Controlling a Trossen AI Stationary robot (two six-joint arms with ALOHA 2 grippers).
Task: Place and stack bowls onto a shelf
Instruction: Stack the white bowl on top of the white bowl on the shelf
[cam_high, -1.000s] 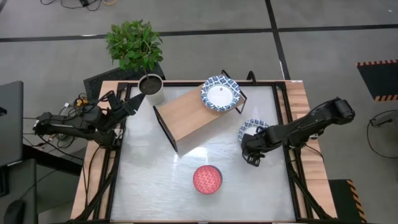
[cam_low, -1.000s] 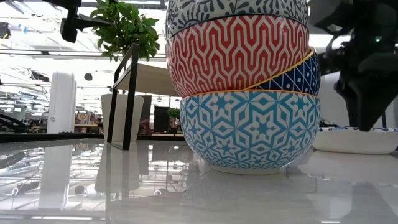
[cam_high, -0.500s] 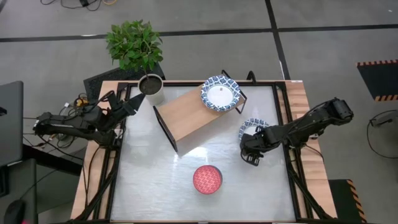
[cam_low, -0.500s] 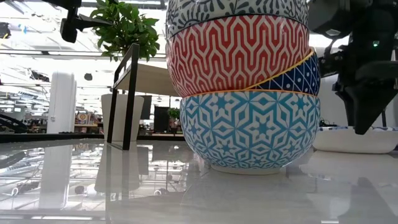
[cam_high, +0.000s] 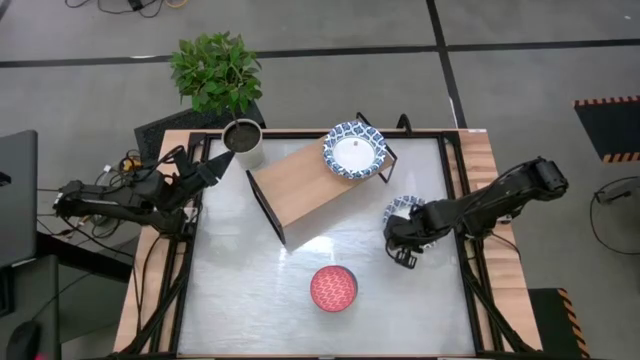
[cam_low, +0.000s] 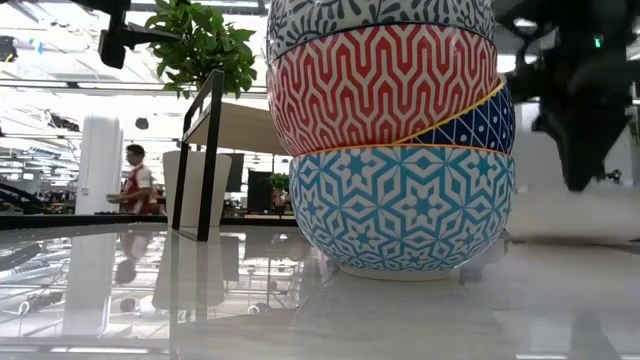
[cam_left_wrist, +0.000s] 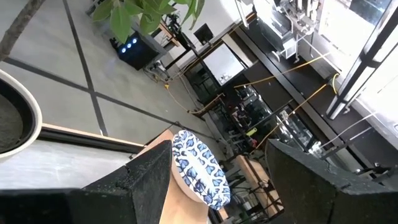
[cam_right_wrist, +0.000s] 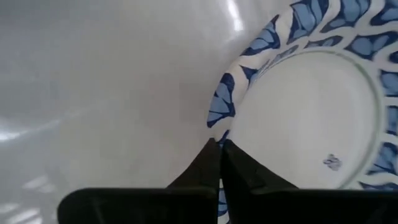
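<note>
Your right hand (cam_high: 405, 248) sits at the counter's (cam_high: 240, 290) right side, low over the rim of a wide blue-and-white bowl (cam_high: 402, 207); in the right wrist view its fingers (cam_right_wrist: 214, 163) are pinched together on that bowl's patterned edge.

Your left hand (cam_high: 213, 163) waits at the counter's far left corner, fingers apart, just beside the white plant pot (cam_high: 243, 141).

Shelf (cam_high: 305, 180): wooden-topped rack with black legs, set at an angle in the counter's far middle.

On the shelf: a second wide blue-and-white bowl (cam_high: 354, 151), resting at its right end.

Bowl stack (cam_high: 333, 288): on the counter near its front edge, well apart from the shelf, red-patterned from above; the low view shows several patterned bowls nested.

At the counter's far left corner: a leafy plant (cam_high: 215, 70) in the white pot.
</note>
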